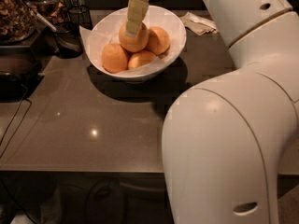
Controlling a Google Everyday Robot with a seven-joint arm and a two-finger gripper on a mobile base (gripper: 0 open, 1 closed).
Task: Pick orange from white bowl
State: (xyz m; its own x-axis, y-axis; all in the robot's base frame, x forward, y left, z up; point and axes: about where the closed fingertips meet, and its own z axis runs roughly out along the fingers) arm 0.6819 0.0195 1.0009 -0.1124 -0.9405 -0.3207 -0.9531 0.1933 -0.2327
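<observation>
The white bowl point(176, 37) stands at the back of the dark counter. The orange point(134, 40), the biggest and palest fruit, lies on top in the bowl's middle. Three smaller, deeper-orange fruits lie around it: one at the left point(114, 58), one in front point(141, 59), one at the right point(159, 40). My gripper point(133, 31) comes down from above and sits right at the top front of the orange, partly covering it. Whether it touches or holds the orange does not show.
My arm's big white body point(233, 139) fills the right side. A dark glass cup point(79, 16), a dark dish with a spoon point(68, 39) and a jar point(16, 13) stand at the back left. A crumpled napkin point(199, 23) lies right of the bowl. Cables hang at the left edge.
</observation>
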